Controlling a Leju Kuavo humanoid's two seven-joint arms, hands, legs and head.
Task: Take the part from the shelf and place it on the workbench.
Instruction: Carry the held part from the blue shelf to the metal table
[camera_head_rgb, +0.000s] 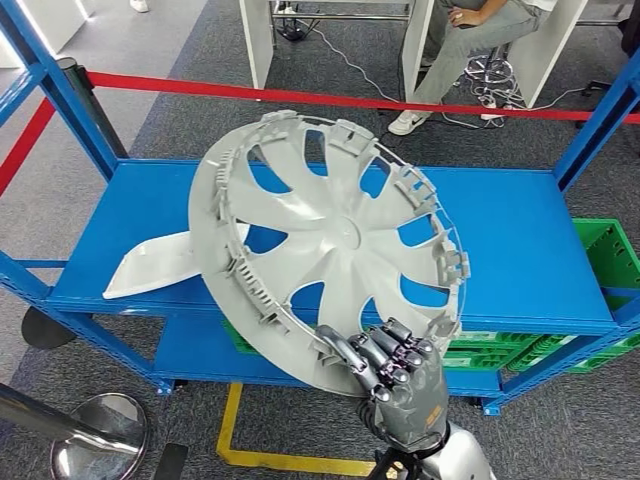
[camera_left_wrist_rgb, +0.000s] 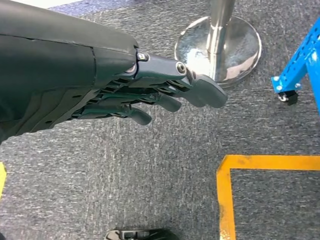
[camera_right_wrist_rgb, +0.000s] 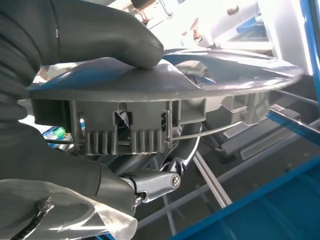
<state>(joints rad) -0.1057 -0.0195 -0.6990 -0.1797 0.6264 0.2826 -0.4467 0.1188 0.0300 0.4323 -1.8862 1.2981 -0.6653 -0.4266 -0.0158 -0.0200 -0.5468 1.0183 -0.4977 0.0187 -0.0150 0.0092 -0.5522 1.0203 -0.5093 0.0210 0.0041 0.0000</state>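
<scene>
The right robot hand (camera_head_rgb: 398, 375) is seen gripping the near rim of the part (camera_head_rgb: 326, 240), a large grey plastic wheel cover; in the right wrist view the thick thumb (camera_right_wrist_rgb: 113, 40) is pressed on one face of the rim and the darker fingers (camera_right_wrist_rgb: 151, 184) are curled under the other, so the rim is clamped between them. The part is held tilted above the front edge of the blue shelf (camera_head_rgb: 513, 240), its inner side turned toward the head camera. Curved spokes with open gaps between them are shown, radiating from a small round hub, and the rim is lined with ribbed clips and tabs, along which a thin wire ring is run. A white flat piece (camera_head_rgb: 162, 265) is seen lying on the shelf, partly hidden behind the part. The left robot hand (camera_left_wrist_rgb: 158, 92) is hung over grey carpet (camera_left_wrist_rgb: 151, 175), released, its fingers stretched out straight with nothing in them, near a chrome post base (camera_left_wrist_rgb: 219, 45) and yellow floor tape (camera_left_wrist_rgb: 226, 200)
</scene>
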